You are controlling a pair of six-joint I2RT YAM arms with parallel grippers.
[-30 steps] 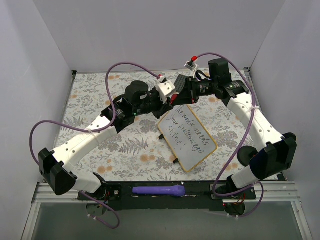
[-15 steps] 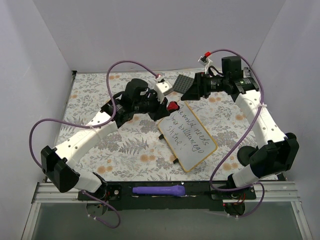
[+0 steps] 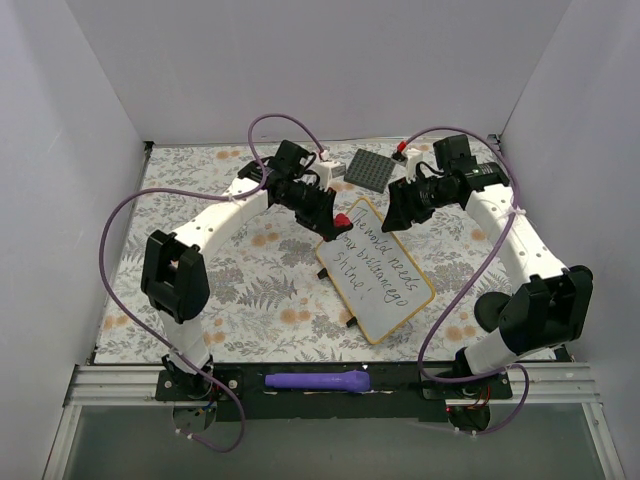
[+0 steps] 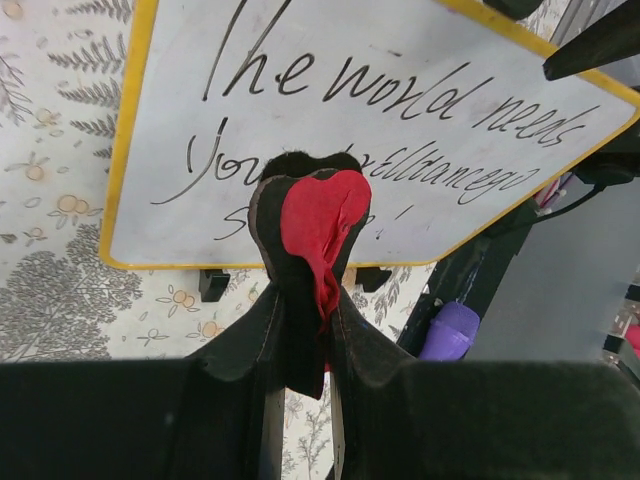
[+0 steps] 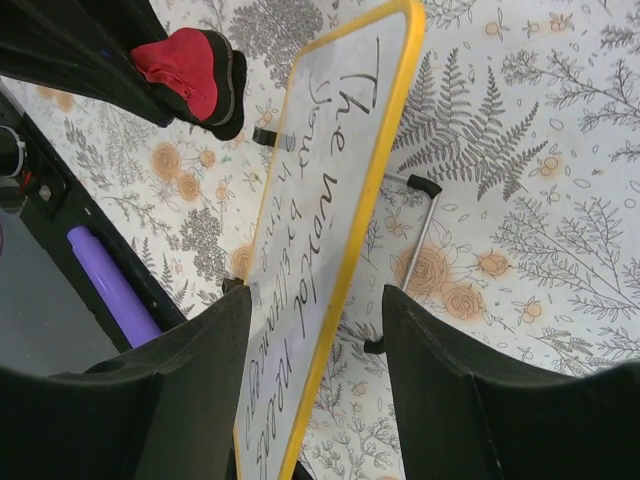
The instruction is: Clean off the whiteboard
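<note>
**A:** Where is the board (image 3: pixel 375 270)?

**B:** In the middle of the floral mat (image 3: pixel 200 290), turned at an angle. It is propped on its black feet, so the face tilts up. Three lines of black handwriting cover it, and none of it looks wiped.

**A:** What is the left gripper (image 4: pixel 300 310) doing?

**B:** Its fingers are clamped on a red-and-black eraser (image 4: pixel 318 225), with the pad sticking out past the tips. It hangs by the board's far corner, near the first word. I think it is held that way so the felt reaches the surface before the fingers do. The pad does not touch the board.

**A:** And the right gripper (image 5: pixel 318 297)?

**B:** Its fingers are apart and hold nothing. In its wrist view the board's yellow edge runs between them. I read that as lining up to pinch the frame and steady the board. A board propped like this would probably slide or tip under a wiping push. I cannot tell whether the fingers touch the frame.

**A:** Is anything else nearby?

**B:** A grey studded plate (image 3: pixel 371 168) lies beyond the board, apart from it. A purple pen (image 3: pixel 317 381) lies on the front rail. Neither seems to matter to the job.

**A:** How far along is the task?

**B:** I would say it is right at the start. The eraser is in hand, but the wiping has not begun.
</note>
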